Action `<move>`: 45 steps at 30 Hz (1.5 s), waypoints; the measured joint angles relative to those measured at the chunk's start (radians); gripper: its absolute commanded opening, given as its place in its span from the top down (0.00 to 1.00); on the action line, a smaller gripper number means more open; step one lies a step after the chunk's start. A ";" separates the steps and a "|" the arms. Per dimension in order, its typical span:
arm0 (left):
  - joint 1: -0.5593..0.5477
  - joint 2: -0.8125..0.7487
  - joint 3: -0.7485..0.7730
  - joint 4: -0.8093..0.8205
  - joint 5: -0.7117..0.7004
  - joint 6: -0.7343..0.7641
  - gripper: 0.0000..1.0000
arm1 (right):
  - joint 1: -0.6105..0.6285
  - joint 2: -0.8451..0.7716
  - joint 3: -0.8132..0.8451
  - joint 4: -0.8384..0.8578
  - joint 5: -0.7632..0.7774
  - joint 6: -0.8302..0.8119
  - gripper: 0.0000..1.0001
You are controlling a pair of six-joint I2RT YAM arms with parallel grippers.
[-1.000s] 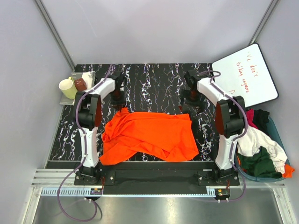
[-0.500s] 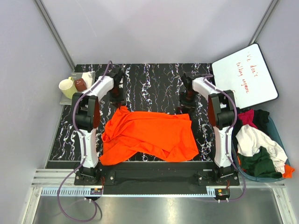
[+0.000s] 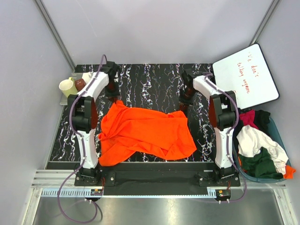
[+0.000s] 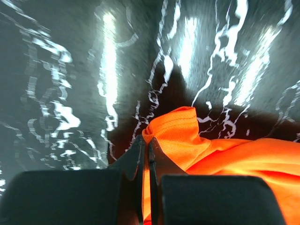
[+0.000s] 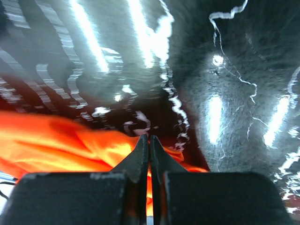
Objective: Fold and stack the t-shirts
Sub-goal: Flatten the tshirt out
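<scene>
- Orange t-shirt [image 3: 145, 133]: one, lying rumpled across the middle of the black marbled table [image 3: 150, 77], with its far corners drawn up into points.
- Left gripper [image 3: 114, 97]: arm stretched far forward, wrist tipped down. The left wrist view shows its fingers pressed together on the shirt's far left corner.
- Right gripper [image 3: 183, 106]: arm stretched forward likewise, fingers closed and pinching the far right corner.
- Blue bin [image 3: 277, 136], right of the table, holds a heap of at least five: white shirt [image 3: 258, 140], dark green shirt [image 3: 258, 164], magenta-red shirt [image 3: 250, 117], black shirt [image 3: 263, 116], orange cloth.
- Whiteboard [image 3: 246, 75], far right: red handwriting, too small to read surely.
- Two cups, far left: cream mug [image 3: 67, 86], brown cup [image 3: 80, 84].
</scene>
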 measured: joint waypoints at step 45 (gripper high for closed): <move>0.050 -0.259 -0.146 0.022 0.014 0.014 1.00 | -0.026 -0.063 -0.149 0.337 -0.015 0.074 0.14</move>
